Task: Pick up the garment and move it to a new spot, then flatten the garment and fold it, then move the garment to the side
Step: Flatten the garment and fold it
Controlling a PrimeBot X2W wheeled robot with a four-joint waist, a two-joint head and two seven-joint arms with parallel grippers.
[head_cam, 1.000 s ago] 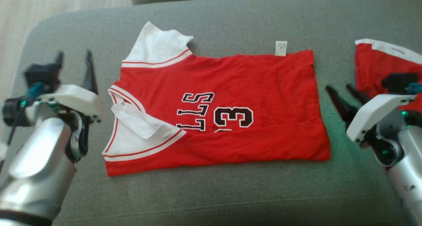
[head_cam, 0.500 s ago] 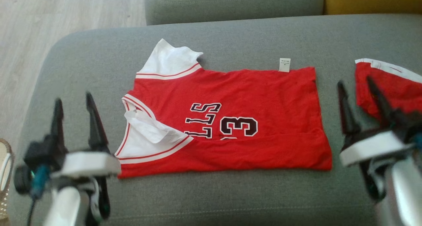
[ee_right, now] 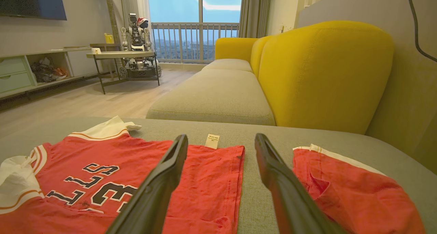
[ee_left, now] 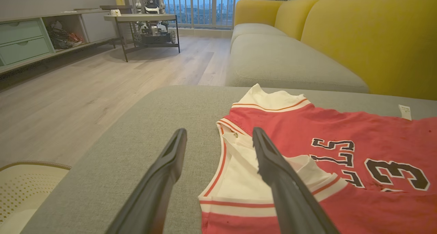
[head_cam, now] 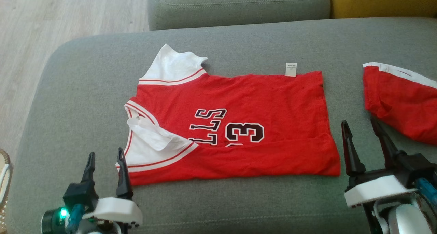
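Jaws on both arms are standing wide open and holding nothing, nearest the camera. The left fingers (head_cam: 121,165) are pointing at the near left corner of the garment (head_cam: 239,124), and the right fingers (head_cam: 348,148) are rising just beside its right edge. The garment, a red jersey, is lying flat and sideways on the grey sofa seat (head_cam: 85,90), with its near long edge turned over the number. Farther right, a second red garment (head_cam: 399,100) is lying apart from it, and beyond that a yellow backrest (head_cam: 382,1) is showing.

I am judging the risks this way. The cloth looks thin and the seat soft, so a finger coming down could pinch only the top layer and pull the fold open. The right jaws are sitting between two red pieces and could snag the wrong one. The loose white flap (head_cam: 153,138) by the neck may flop out.

Against half a second ago, both arms are sitting lower in the head view, the left one having dropped from beside the neck to the corner. The jaws are staying open and the jersey is keeping its shape.
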